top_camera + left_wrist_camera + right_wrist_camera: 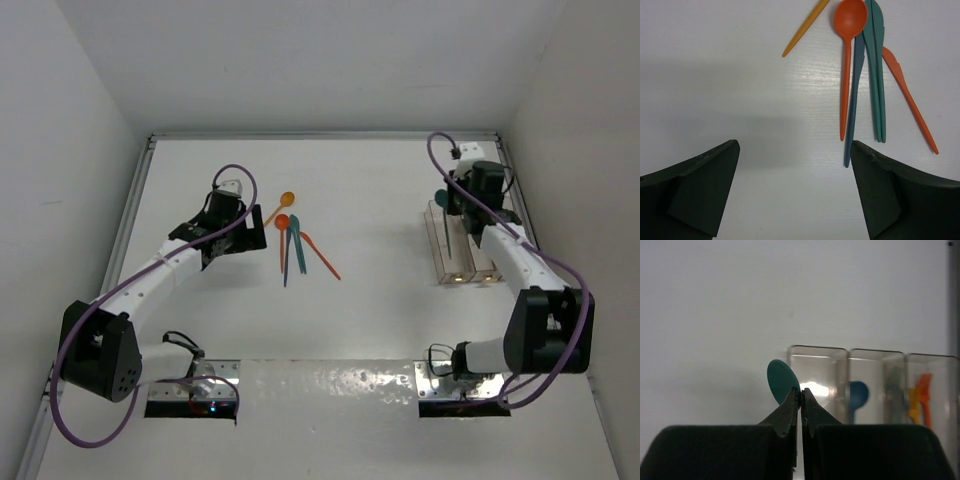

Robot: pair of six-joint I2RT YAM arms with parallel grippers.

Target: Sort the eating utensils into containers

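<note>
**One teal spoon pinched at the bins, a small bunch loose mid-tabletop**

Over on the right side of the white tabletop (380,180) stands the row of clear bins (455,272), their long sides running near to far. The right arm (520,262) reaches out over them. The right jaws are pressed together on a teal spoon (781,381), pinching it just below the bowl. The round bowl sticks up above the tips, and in the wrist view it shows against the left edge of the left bin (827,367). Whether it hangs over that bin or just beside it, I cannot tell. The middle bin (885,370) holds a blue spoon (858,392). In the right bin (940,372) an orange piece (925,389) and a yellow piece (913,409) stand together, too blurred to name.

Near the middle of the tabletop the loose utensils lie close together. A yellow-orange spoon (287,198) angles off on the far left. Beside it an orange spoon (850,20) lies against a blue utensil (854,110). Next comes a teal utensil (876,75), which may be two pieces. An orange knife (912,105) slants away to the right.

The left arm (150,282) reaches out from its base, and the left jaws are spread wide above bare tabletop, just left of that bunch. The handle ends of the orange spoon and the blue utensil come closest to the right finger (905,195), apart from it.
</note>
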